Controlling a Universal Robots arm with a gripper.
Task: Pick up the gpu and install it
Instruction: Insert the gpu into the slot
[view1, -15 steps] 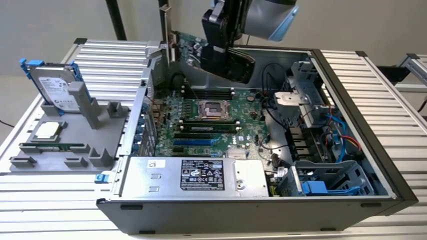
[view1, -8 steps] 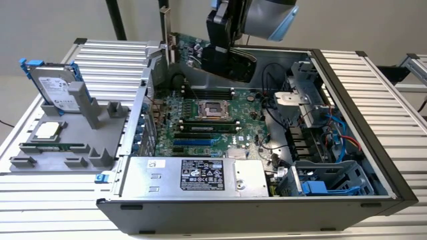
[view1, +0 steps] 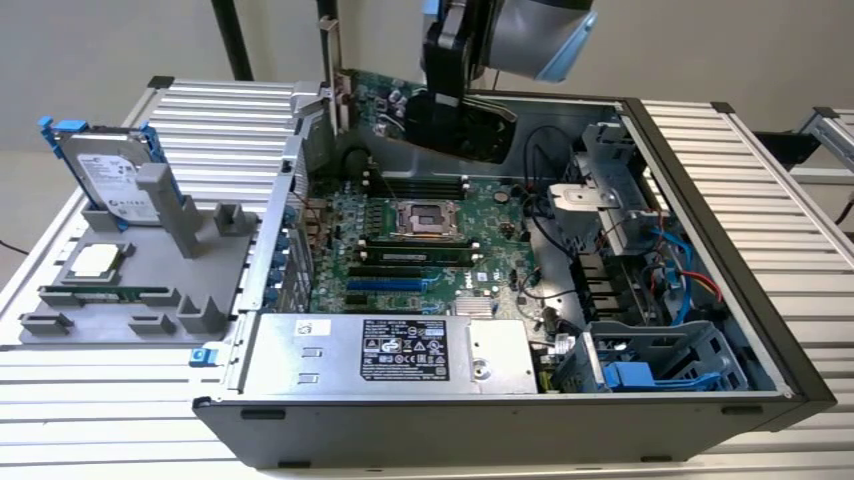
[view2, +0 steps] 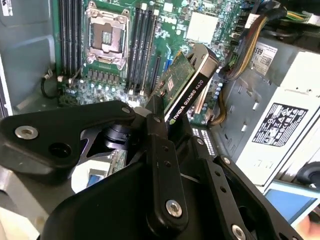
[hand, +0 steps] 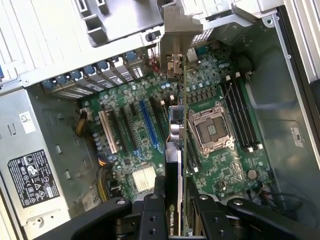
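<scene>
Robot hand, closed tight on the gpu, holds the card on edge above the motherboard inside the open case on the table, bracket toward the case's rear wall.

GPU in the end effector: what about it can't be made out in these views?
First wrist view: the gpu is edge-on, faces unseen; it hides the motherboard slot beneath.
Second wrist view: the end effector covers the card's near end.
Exterior view: the arm covers the card's upper part; the top edge cuts the arm off.
</scene>
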